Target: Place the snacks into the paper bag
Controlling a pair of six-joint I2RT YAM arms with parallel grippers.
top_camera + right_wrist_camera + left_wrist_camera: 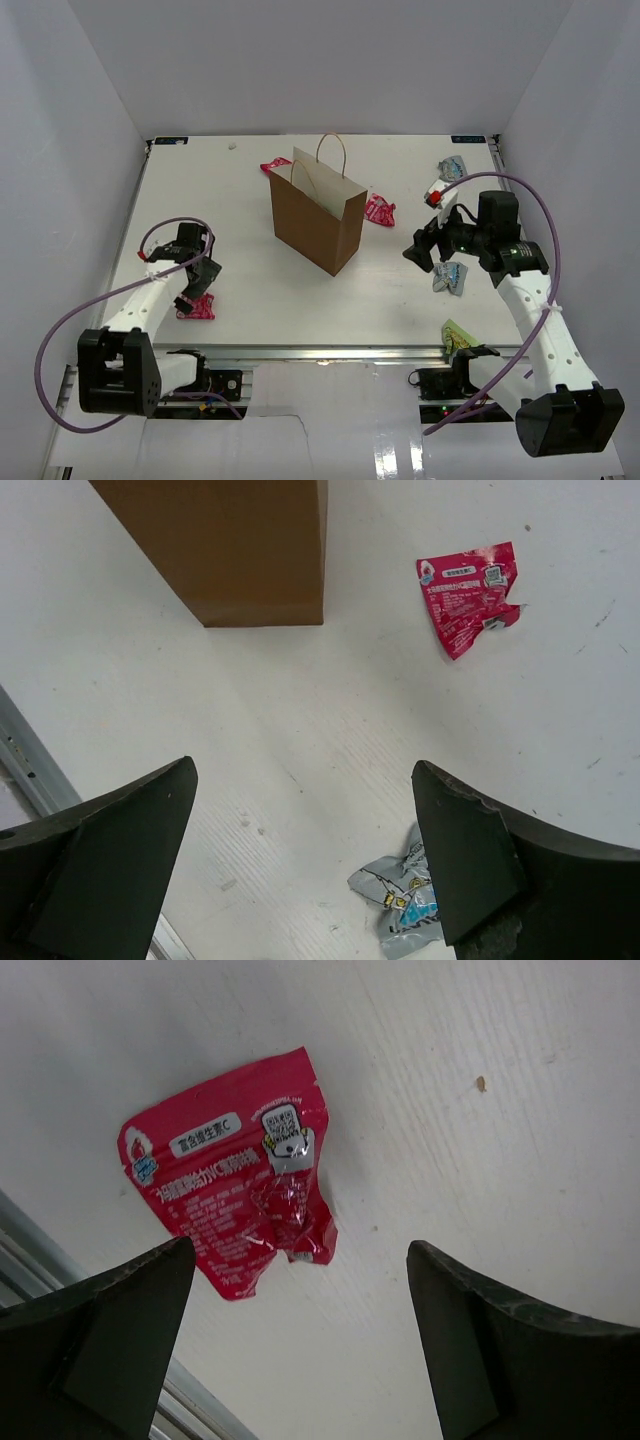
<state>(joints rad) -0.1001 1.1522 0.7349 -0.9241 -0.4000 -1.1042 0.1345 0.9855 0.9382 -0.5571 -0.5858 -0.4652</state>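
Standing upright near the middle of the worktop (pixel 250 290), the bag (pixel 318 212) has its mouth open and its handles up. The left hand (pixel 300 1250) hovers low at the near left, fingers spread wide and holding nothing, with a pink packet (pixel 235 1195) lying flat on the worktop just beneath it. The right hand (pixel 305 770) hangs to the right of the bag, also spread and empty. A silver packet (pixel 400 900) lies crumpled on the worktop beside its right finger. A second pink packet (pixel 380 210) lies just right of the bag, and a third pink packet (pixel 270 167) is behind the bag's left corner. A yellow-green packet (pixel 458 333) sits at the near right edge, and one more packet lies at the far right.
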